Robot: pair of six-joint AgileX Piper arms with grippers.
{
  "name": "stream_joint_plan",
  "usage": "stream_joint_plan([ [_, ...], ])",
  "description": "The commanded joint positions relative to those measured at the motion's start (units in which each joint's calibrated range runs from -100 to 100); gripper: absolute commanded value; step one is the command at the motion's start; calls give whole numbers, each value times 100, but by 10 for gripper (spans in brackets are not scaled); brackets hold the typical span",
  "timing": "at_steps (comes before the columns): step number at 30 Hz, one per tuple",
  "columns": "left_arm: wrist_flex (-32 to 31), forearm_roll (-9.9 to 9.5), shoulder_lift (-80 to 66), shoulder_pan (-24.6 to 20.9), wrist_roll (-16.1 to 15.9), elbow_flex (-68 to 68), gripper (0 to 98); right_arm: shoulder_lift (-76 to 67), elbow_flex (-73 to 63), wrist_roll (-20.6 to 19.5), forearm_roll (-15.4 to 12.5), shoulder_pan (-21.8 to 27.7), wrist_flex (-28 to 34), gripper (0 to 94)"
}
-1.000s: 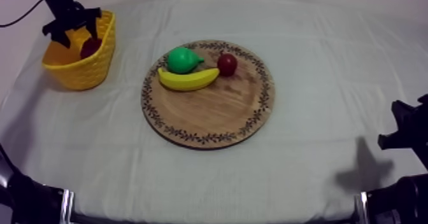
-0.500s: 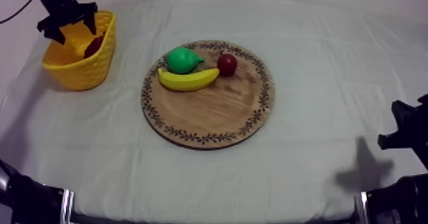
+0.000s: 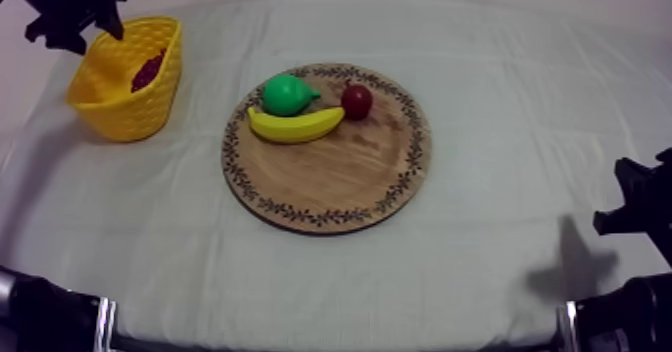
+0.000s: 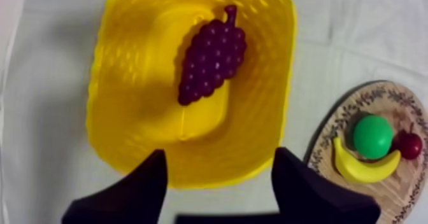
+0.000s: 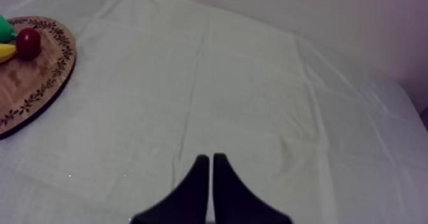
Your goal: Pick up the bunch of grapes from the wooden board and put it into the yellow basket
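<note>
Here, at four o'clock, the right gripper (image 5: 210, 156) hangs well above the cloth, fingers pressed together on nothing. Mid-table, the wooden board (image 3: 330, 181) carries banana (image 3: 295, 126), pear (image 3: 287, 94) and small red fruit (image 3: 356, 101). At ten o'clock the bunch of grapes (image 4: 212, 60) lies inside the yellow basket (image 4: 114, 131); the left gripper (image 4: 220, 153) hovers above, fingers spread, empty. Placement seems complete; next, the arm need only withdraw clear of the rim.

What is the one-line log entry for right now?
grapes: in yellow basket | left gripper: open, above basket | right gripper: shut, empty, over cloth | wooden board: banana, pear, small red fruit
</note>
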Motion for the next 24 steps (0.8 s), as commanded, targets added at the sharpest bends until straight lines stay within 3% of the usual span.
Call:
stream_joint_plan([
  [1,-237,40,-656,-4,-39,623,543,0,-4,1,3,-2,0,3],
  [8,-1149,248,-2201,-4,-463,2110,339,0,-4,1,3,-2,0,3],
  [16,-2292,258,-4080,154,-630,3767,56,0,-4,1,3,-2,0,3],
  [24,-3121,130,-5844,170,-894,5393,3,0,-4,1,3,-2,0,3],
])
